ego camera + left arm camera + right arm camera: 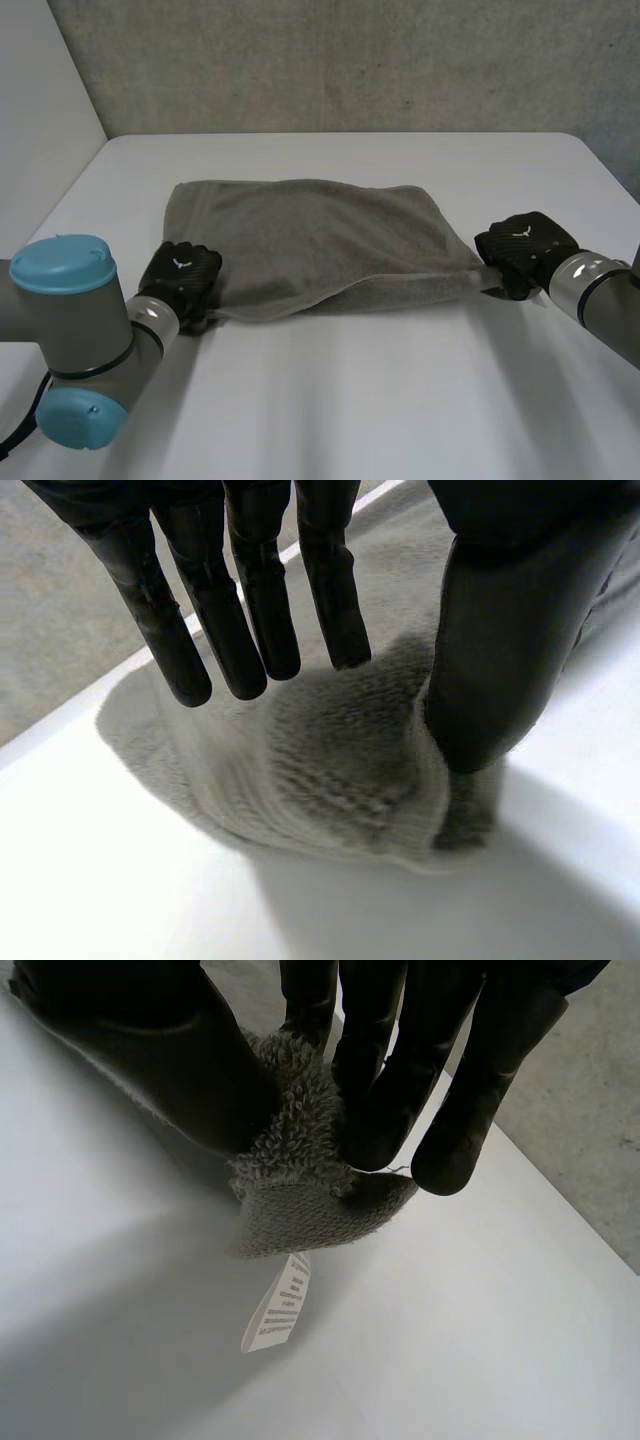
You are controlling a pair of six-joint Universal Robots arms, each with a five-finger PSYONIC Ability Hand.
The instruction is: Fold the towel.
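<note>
A grey towel (pixel 310 240) lies spread across the middle of the white table (pixel 350 410), its front edge slightly raised. My left hand (pixel 182 275) is at the near left corner. In the left wrist view that corner of the towel (pixel 330 770) bunches under my left hand (pixel 250 610); the fingers are straight above it and the thumb (pixel 500 670) rests on the cloth. My right hand (pixel 525 245) is at the near right corner and pulls it taut. In the right wrist view my right hand (pixel 400 1060) pinches that corner of the towel (pixel 300 1210) between thumb and fingers.
A white care label (pixel 280 1305) hangs from the pinched corner above the table. A grey wall (pixel 350 60) stands behind the table's far edge. Bare white tabletop stretches in front of the towel, between my two arms.
</note>
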